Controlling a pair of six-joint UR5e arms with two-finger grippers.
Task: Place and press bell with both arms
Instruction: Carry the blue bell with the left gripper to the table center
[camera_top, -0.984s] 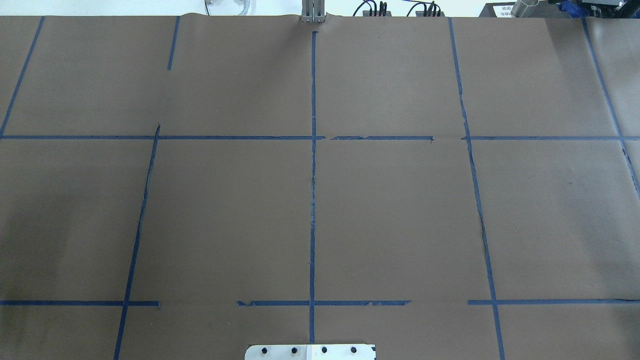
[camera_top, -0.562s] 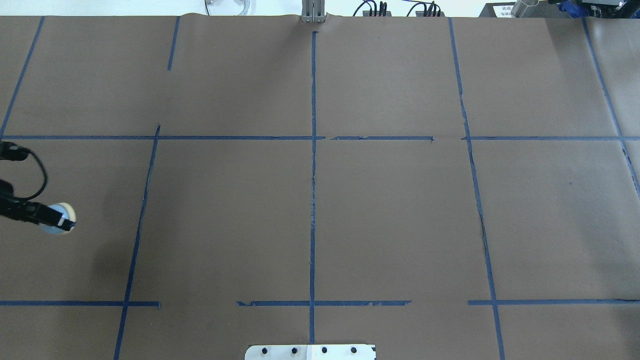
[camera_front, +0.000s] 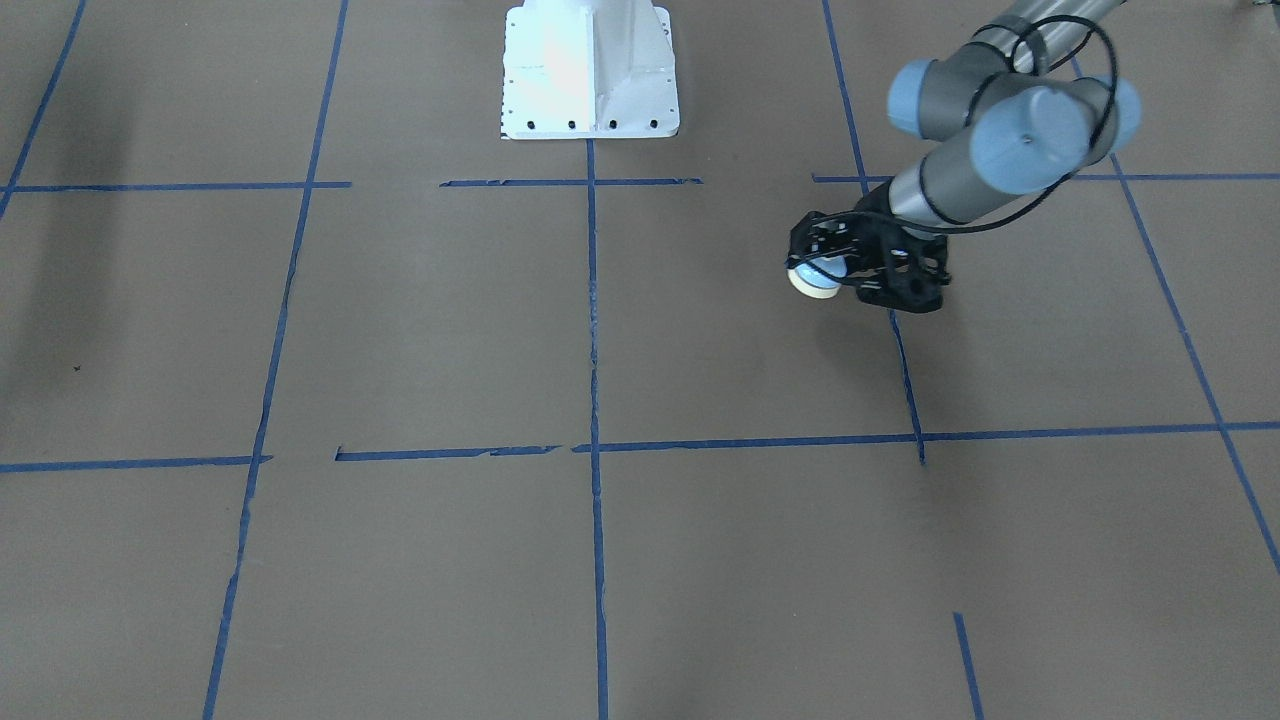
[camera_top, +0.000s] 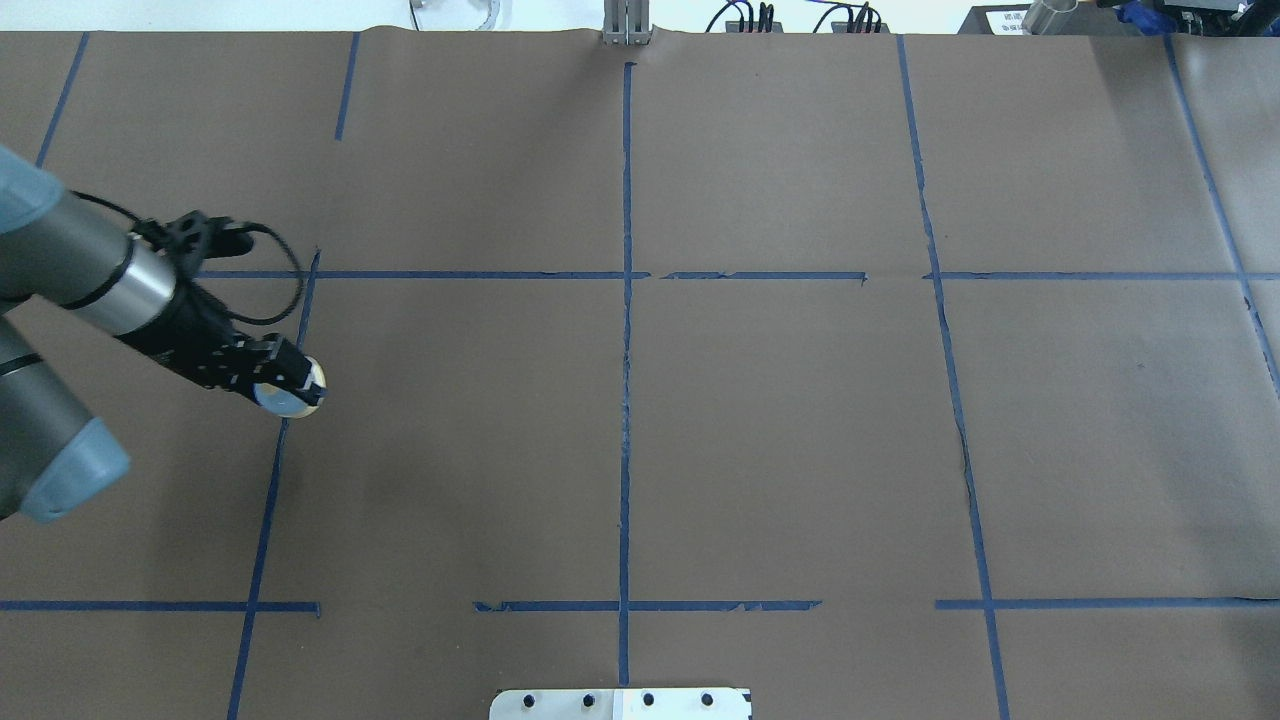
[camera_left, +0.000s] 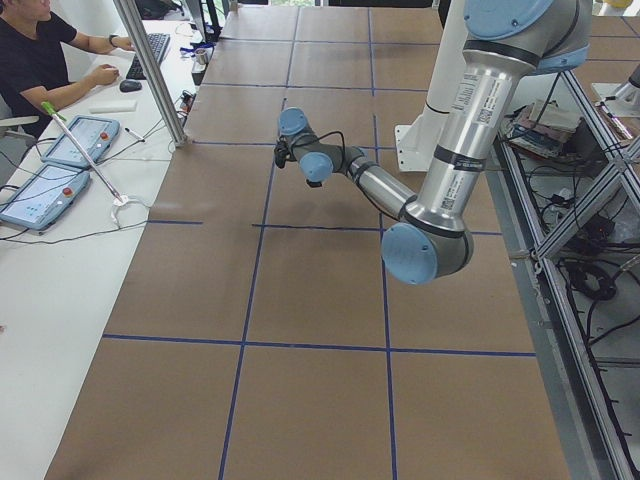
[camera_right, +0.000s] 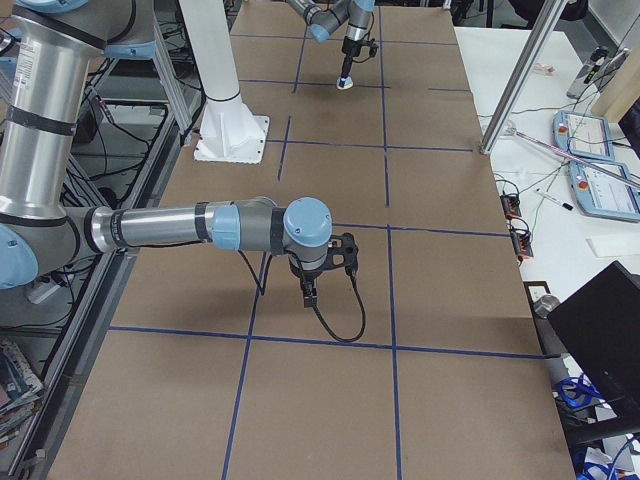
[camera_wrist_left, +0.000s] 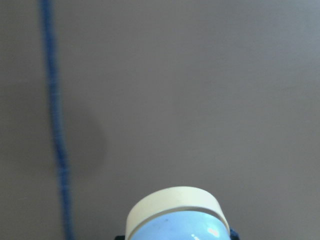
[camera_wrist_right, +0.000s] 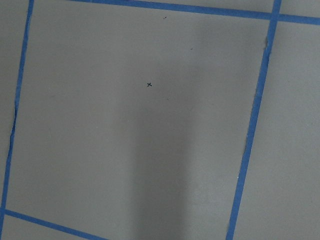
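Observation:
The light-blue bell with its cream base ring is held in my left gripper, which is shut on it, above the brown table near a blue tape line at the left. It also shows in the front-facing view in the black fingers, and in the left wrist view, base pointing forward. My right gripper shows only in the exterior right view, pointing down above the table; I cannot tell whether it is open or shut.
The brown paper table carries a grid of blue tape lines. The white bolted pedestal stands at the robot's side. An operator sits at a desk with tablets beyond the table's far edge.
My left arm has come in from the left edge and carried the bell to the right and farther over the table. One second ago no arm showed overhead.

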